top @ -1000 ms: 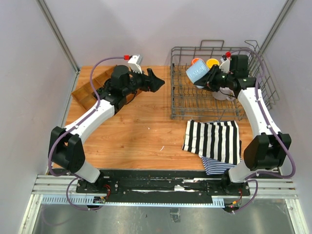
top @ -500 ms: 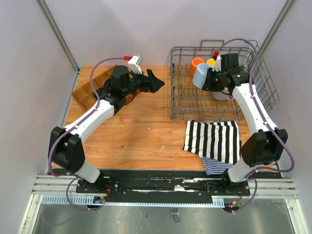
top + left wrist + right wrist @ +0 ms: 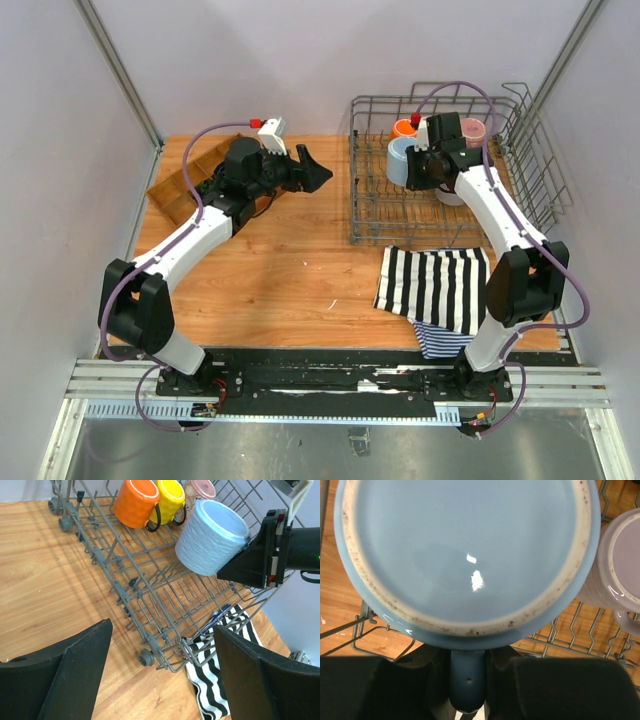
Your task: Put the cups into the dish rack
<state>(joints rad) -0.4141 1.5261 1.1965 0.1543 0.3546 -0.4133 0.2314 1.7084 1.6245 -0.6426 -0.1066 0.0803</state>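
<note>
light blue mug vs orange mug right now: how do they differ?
The light blue mug is clamped by its handle in the right gripper, tilted over the dish rack; the orange mug rests in the rack beside the yellow mug. Blue's wall is textured, and so is orange's. Both are handled mugs.

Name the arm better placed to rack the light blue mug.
Right. The right gripper holds the light blue mug over the dish rack; the left gripper is open, outside it.
</note>
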